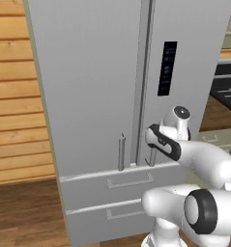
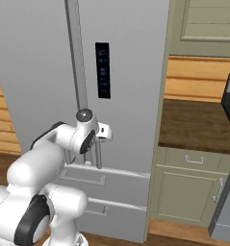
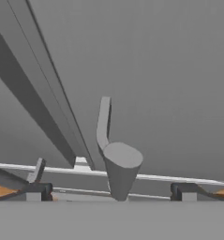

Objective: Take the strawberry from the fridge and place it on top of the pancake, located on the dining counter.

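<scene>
While the fridge (image 1: pixel 97 96) stays shut with the strawberry presumably inside, the released jaws straddle the upper end of its right door handle (image 3: pixel 114 159), whose long axis runs upright between them

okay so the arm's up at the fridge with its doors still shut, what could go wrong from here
The open gripper sits at the upper end of the right door handle, so closing there might slip off the tip rather than clamp it.

The left door handle stands close beside it across the seam; a sideways drift could bump it.

The fridge is closed, so the strawberry's spot cannot be judged yet.
</scene>
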